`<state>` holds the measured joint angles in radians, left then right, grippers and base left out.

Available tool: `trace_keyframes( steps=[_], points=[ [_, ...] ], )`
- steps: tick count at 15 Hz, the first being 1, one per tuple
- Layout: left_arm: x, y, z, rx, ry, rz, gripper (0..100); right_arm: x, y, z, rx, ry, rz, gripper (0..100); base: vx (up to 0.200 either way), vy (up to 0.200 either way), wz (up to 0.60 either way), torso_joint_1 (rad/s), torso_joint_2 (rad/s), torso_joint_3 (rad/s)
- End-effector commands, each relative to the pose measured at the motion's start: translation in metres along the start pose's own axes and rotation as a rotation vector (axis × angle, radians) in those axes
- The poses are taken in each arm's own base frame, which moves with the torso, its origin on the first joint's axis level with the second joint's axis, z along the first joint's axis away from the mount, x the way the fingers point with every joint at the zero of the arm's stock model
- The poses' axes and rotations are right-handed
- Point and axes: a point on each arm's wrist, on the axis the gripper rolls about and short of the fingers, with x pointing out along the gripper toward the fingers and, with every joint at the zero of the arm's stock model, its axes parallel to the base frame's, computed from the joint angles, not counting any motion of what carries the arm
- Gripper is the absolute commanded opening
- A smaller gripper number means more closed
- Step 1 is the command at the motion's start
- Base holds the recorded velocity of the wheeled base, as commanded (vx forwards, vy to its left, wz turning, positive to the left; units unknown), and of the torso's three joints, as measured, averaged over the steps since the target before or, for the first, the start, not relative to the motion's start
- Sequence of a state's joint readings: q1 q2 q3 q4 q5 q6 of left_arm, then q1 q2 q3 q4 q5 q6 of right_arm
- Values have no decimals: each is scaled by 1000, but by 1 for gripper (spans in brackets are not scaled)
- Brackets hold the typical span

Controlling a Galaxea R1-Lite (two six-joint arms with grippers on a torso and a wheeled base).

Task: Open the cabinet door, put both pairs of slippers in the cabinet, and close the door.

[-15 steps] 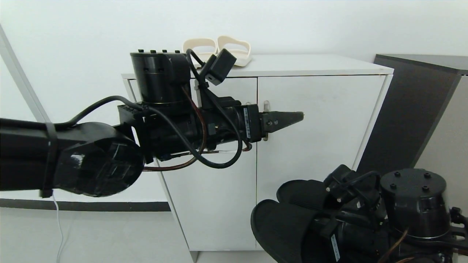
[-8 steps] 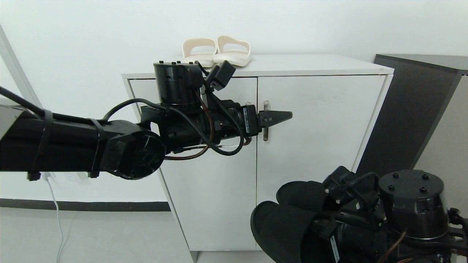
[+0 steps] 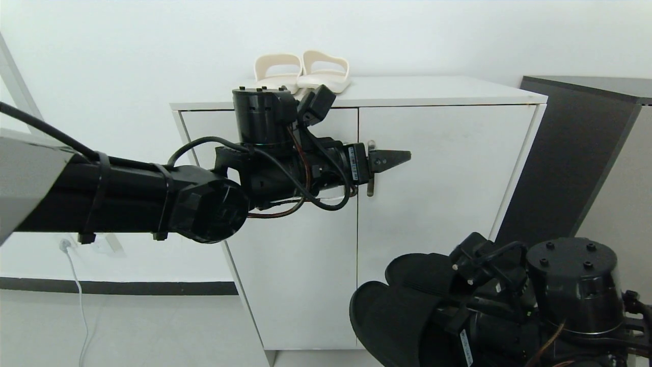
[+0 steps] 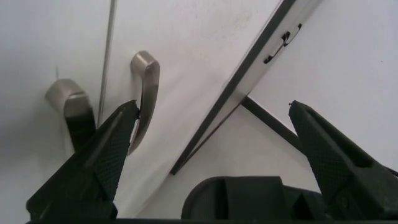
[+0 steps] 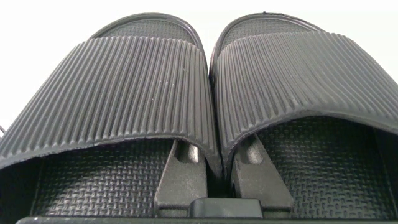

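We've got the white cabinet [image 3: 448, 214] straight ahead with both doors shut, so by our reckoning the opening step isn't done yet. Down low on our right, the black slippers [image 3: 402, 306] hang in the right pincer [image 5: 214, 171], one finger [image 5: 183, 180] tucked inside each slipper and pinching the pair together. The cream slippers [image 3: 303, 71] sit side by side on the cabinet's top, toward its left end. The left pincer [image 3: 389, 159] is up at handle height by the middle seam, spread wide. The bit that matters is the right door's handle [image 4: 146, 93]. It runs up and down and lies just inside the tip of one finger [image 4: 99, 162], so the pincer's gap crosses its long axis. We can't tell if they're touching. The left door's handle [image 4: 69, 102] sits just past the seam, outside that finger. The left arm is far nearer, and the right one's busy anyway.
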<state>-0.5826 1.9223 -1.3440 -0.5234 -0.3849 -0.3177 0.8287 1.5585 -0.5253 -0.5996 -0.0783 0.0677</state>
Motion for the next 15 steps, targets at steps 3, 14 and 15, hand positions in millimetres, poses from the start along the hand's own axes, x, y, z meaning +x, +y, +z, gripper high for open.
trace_keyframes(
  steps=[3,14,15],
  points=[
    [10,8,-8,-8,15,19,100,1,0,-1,0,5,-1,0,0,0,0,0,0,0],
    [-4,3,-16,-13,33,20,0,0,1,-3,-4,-10,12,0,0,0,0,0,0,0],
    [-6,1,-16,-14,35,19,0,0,1,-2,-4,-12,22,0,0,0,0,0,0,0]
  ],
)
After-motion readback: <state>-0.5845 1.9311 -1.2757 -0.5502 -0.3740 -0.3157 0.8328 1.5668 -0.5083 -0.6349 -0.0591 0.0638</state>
